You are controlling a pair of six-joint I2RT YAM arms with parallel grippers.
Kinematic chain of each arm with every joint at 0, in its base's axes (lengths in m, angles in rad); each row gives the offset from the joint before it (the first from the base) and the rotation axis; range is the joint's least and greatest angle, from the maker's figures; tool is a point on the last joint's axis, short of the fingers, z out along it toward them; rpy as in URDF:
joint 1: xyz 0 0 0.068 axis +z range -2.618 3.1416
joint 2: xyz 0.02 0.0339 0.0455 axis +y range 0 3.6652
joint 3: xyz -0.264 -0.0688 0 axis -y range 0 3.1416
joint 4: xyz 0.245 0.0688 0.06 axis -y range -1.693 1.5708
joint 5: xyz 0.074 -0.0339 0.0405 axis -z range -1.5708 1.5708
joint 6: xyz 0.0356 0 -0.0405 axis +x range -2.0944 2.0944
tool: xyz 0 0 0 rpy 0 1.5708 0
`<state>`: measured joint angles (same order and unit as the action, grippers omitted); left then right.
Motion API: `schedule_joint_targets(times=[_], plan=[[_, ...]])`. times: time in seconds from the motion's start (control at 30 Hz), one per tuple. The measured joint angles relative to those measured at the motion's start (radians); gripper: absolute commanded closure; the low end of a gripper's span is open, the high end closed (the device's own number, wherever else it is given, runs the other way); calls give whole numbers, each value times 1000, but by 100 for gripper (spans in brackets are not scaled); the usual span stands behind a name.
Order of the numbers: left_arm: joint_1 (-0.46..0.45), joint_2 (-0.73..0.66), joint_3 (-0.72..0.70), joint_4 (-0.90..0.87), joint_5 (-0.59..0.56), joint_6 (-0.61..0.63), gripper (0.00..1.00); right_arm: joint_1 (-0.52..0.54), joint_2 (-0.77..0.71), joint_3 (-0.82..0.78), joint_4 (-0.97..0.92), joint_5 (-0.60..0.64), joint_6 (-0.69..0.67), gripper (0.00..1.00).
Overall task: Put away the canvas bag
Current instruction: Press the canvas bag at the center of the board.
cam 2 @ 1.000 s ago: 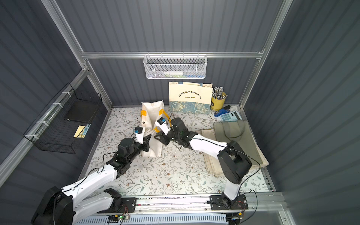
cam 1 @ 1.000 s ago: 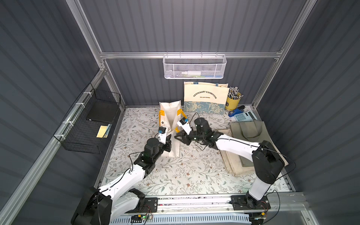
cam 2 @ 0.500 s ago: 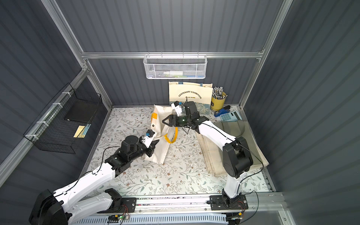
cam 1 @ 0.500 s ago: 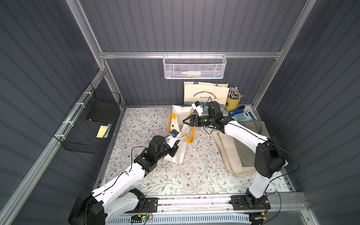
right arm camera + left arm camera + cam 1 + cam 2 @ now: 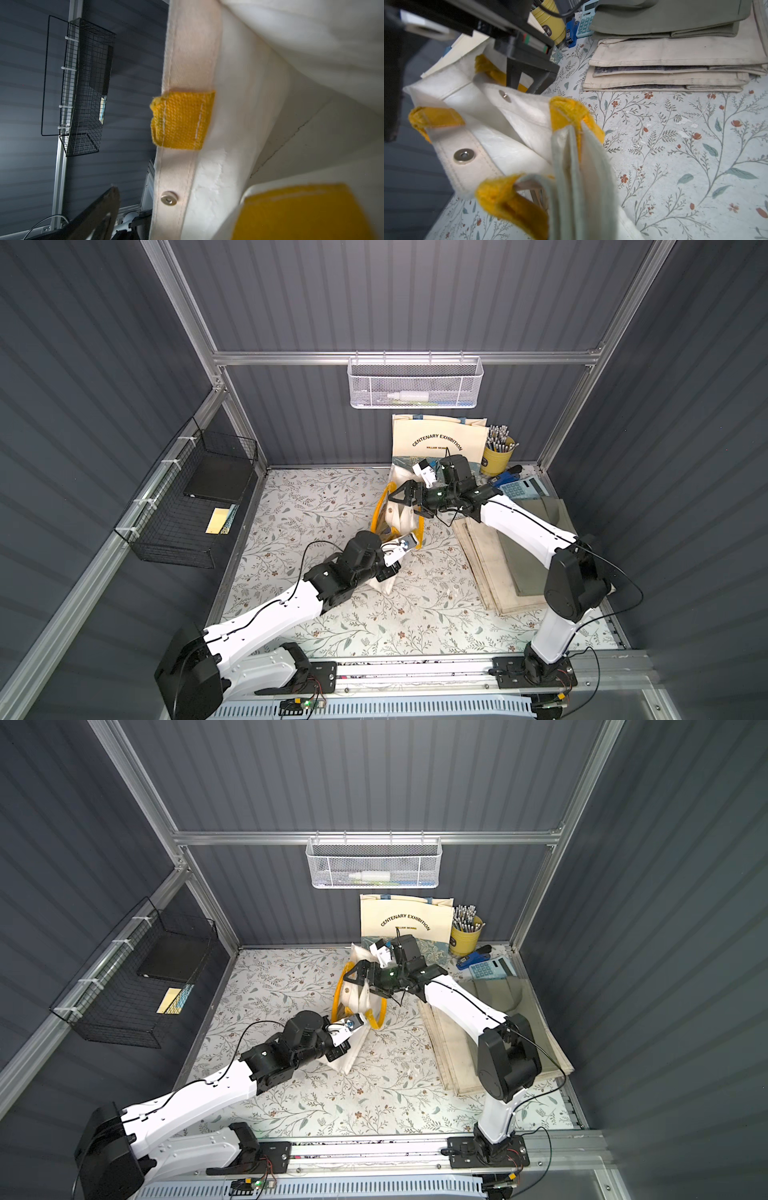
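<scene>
The white canvas bag [image 5: 401, 518] with yellow handles stands half upright mid-table in both top views, its mouth gaping toward the back. My left gripper [image 5: 388, 572] is shut on the bag's near folded edge [image 5: 577, 187], which shows in the lower middle of the left wrist view. At the bag's mouth hovers my right gripper [image 5: 409, 504], wide open. In the right wrist view the bag's rim [image 5: 187, 166] with its snap runs between the jaws. One finger [image 5: 99, 209] stands outside the rim, apart from it. The other finger is hidden by cloth.
A stack of folded bags [image 5: 519, 556] lies at the right. A printed tote [image 5: 438, 439], a yellow pen cup [image 5: 496, 454], a blue stapler [image 5: 503, 481] and a calculator [image 5: 521, 489] sit along the back. A white mesh basket [image 5: 415, 383] hangs on the back rail, a black wire basket [image 5: 195, 506] on the left wall.
Both arms have carried the bag right. The right gripper has opened wide, letting go of the bag's top. The left gripper stays shut on the bag.
</scene>
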<state>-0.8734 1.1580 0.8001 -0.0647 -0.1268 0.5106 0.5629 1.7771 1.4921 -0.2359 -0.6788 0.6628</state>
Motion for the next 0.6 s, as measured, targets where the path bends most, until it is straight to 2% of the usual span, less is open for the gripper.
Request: schedule_joint_targets(times=[0.3, 0.6], plan=[[-130, 53, 15, -3, -201, 212, 100, -2, -82, -89, 12, 93, 83, 1], [-175, 54, 15, 10, -285, 360, 100, -4, -88, -89, -16, 200, 110, 1]])
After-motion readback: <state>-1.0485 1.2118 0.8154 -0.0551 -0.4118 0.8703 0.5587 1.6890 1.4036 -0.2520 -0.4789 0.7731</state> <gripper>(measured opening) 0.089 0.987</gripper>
